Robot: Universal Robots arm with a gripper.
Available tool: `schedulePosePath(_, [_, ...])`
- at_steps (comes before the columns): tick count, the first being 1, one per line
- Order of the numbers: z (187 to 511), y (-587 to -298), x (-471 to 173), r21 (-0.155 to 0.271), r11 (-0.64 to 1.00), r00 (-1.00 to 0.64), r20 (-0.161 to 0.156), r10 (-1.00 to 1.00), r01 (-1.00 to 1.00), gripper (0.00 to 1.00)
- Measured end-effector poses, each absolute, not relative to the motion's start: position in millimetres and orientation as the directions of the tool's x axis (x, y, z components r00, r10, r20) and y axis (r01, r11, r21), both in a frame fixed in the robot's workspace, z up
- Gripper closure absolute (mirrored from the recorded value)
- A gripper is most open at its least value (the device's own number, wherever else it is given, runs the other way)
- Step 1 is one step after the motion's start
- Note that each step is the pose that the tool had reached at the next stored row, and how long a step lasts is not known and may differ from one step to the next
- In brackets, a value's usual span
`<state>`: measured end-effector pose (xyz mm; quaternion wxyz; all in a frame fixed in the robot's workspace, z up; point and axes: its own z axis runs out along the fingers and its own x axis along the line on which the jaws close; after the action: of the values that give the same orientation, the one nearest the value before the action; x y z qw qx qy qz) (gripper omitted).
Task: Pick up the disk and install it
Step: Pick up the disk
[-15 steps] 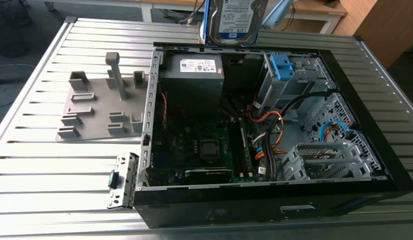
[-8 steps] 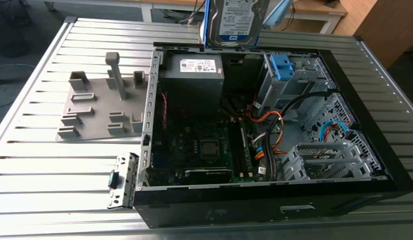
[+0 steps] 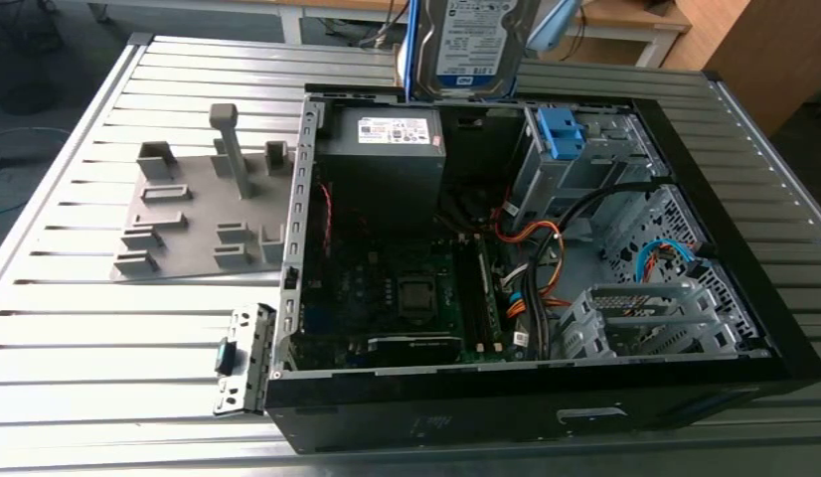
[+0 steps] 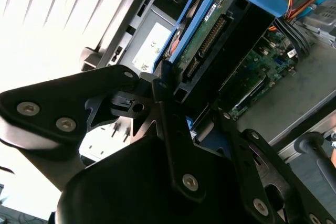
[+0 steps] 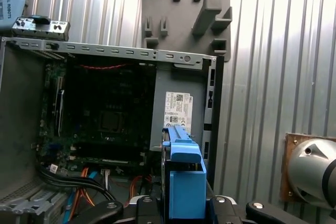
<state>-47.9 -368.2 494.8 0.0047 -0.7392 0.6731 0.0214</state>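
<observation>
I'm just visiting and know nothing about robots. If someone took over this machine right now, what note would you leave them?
Jaws: shut on the disk, clamped on its blue frame.
Disk: held in the air, label facing the exterior view, over the far edge of the open computer case.
Done: the disk has been picked up.
Left: the disk is not yet seated in the case.
</observation>
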Motion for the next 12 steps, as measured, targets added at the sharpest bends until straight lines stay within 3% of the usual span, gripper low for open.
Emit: schedulePosePath(12, [495, -381, -48, 0.022, -0.094, 0.093, -0.038, -0.995, -0.995, 0.64])
